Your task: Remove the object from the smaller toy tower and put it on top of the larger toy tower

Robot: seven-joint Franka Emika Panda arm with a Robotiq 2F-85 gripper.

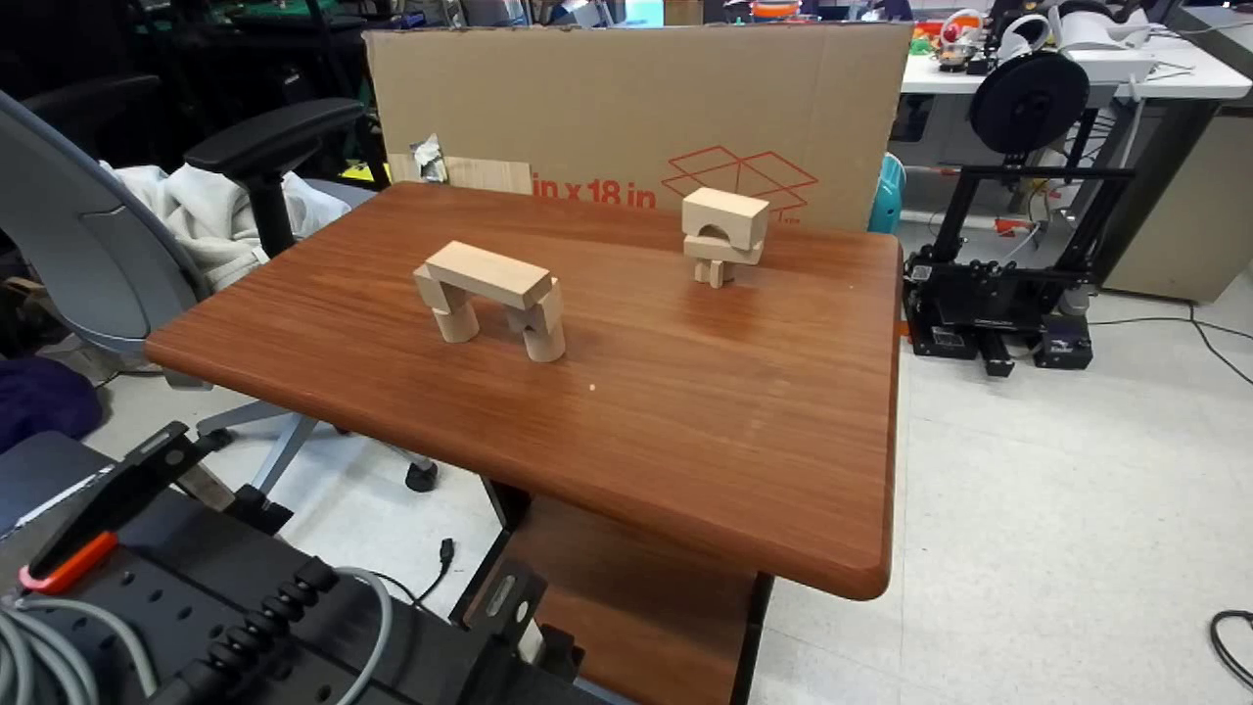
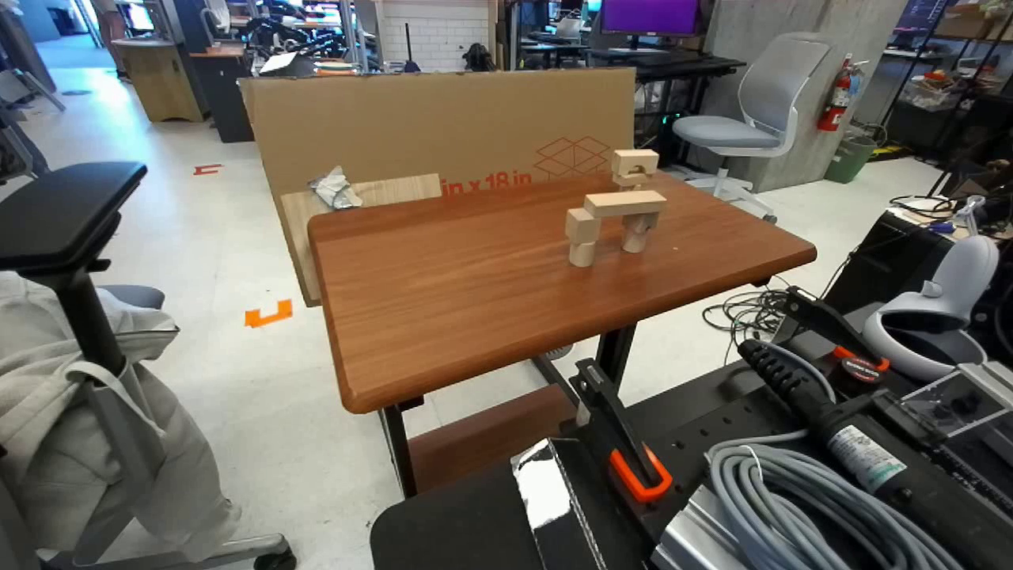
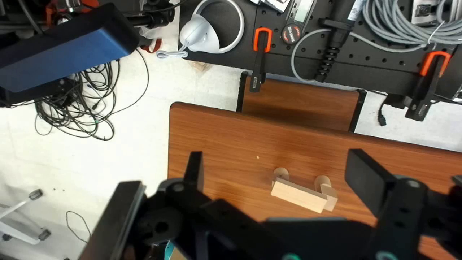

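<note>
In an exterior view, find the arch block (image 1: 729, 217) resting opening-down on the smaller tower (image 1: 722, 253), toward two o'clock on the tabletop (image 1: 685, 421). In an exterior view, find the larger tower (image 2: 625, 204) at about six o'clock from the arch block, hiding the foot of the smaller tower. In the wrist view, note the tool (image 3: 276, 162) spread wide and pinching nothing, with the larger tower well below, toward half past four in the gap; cannot make out the arch block here. Judge the step in hand as the approach, with grasp, lift and placing all left. Next, probably travel toward seven o'clock of this view, descend to straddle only the arch block, close gently, and lift straight up to avoid toppling the smaller tower.
</note>
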